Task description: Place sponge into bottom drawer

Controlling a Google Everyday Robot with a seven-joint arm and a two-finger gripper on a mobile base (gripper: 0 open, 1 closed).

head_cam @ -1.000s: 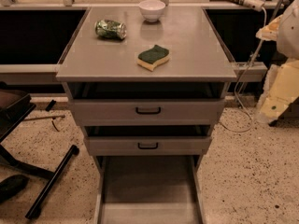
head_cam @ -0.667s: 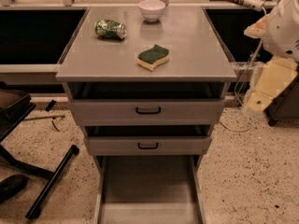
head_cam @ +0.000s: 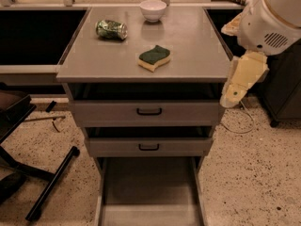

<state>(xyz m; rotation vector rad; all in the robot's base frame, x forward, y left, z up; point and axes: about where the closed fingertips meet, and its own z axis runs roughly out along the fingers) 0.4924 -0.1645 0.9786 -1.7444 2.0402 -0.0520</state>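
The sponge [head_cam: 154, 57] lies green side up on the cabinet top [head_cam: 193, 41], near its front edge. The bottom drawer [head_cam: 149, 192] stands pulled out. The gripper [head_cam: 237, 84] hangs right of the cabinet, apart from the sponge; it is fully open.

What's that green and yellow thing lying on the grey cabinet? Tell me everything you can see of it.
It is a small sponge with wavy edges: a dark green scouring layer on a thicker yellow foam base. It lies flat, green side up, on the cabinet top, near the front edge and about mid-width. Only the top touches it. The gripper hangs beside the cabinet's right edge, well clear of the sponge.
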